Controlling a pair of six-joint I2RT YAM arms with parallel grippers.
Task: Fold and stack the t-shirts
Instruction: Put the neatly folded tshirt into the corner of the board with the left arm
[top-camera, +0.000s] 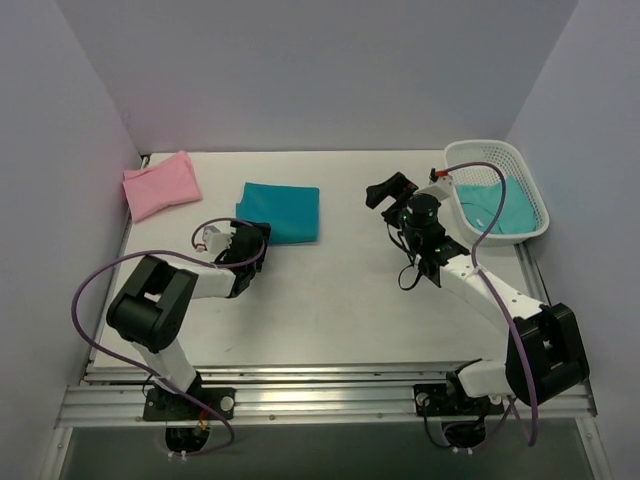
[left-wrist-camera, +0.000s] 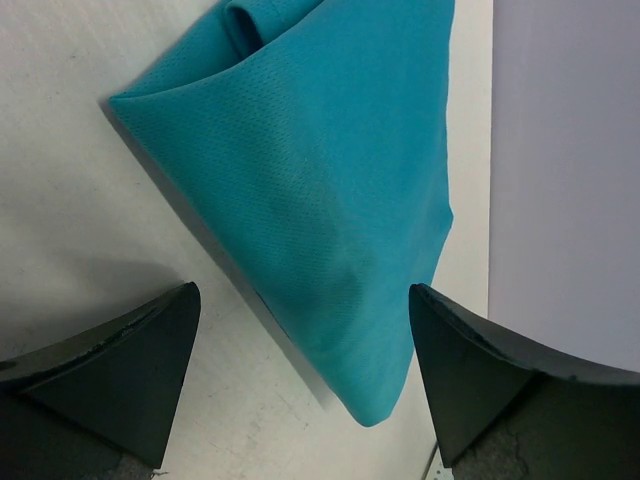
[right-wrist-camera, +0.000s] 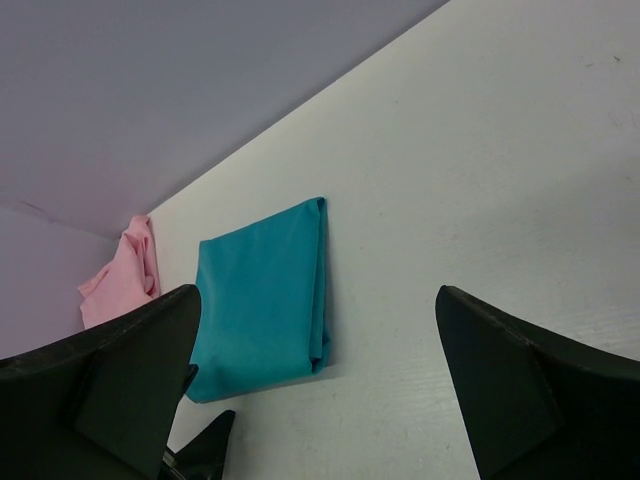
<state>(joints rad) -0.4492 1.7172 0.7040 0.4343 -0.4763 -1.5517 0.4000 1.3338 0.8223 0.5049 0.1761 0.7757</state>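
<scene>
Left of the basket (top-camera: 490, 144), the folded teal t-shirt (top-camera: 280, 210) is lying flat. The left gripper (top-camera: 255, 237) and right gripper (top-camera: 390, 190) are both hanging wide open, empty. Snagging only that shirt's top layer would be undoing the fold.

- Left arm (top-camera: 155, 300) and right arm (top-camera: 480, 280) — black joints, white links.
- A purple cable (top-camera: 77, 303) loops along each, up from the aluminium rail (top-camera: 320, 405).
- Fingers (left-wrist-camera: 120, 380) — dark, wedge-shaped, scuffed at the edges.

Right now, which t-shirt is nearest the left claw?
The folded teal t-shirt mid-table; the pink t-shirt sits in the far corner, the other teal one in the basket.
</scene>
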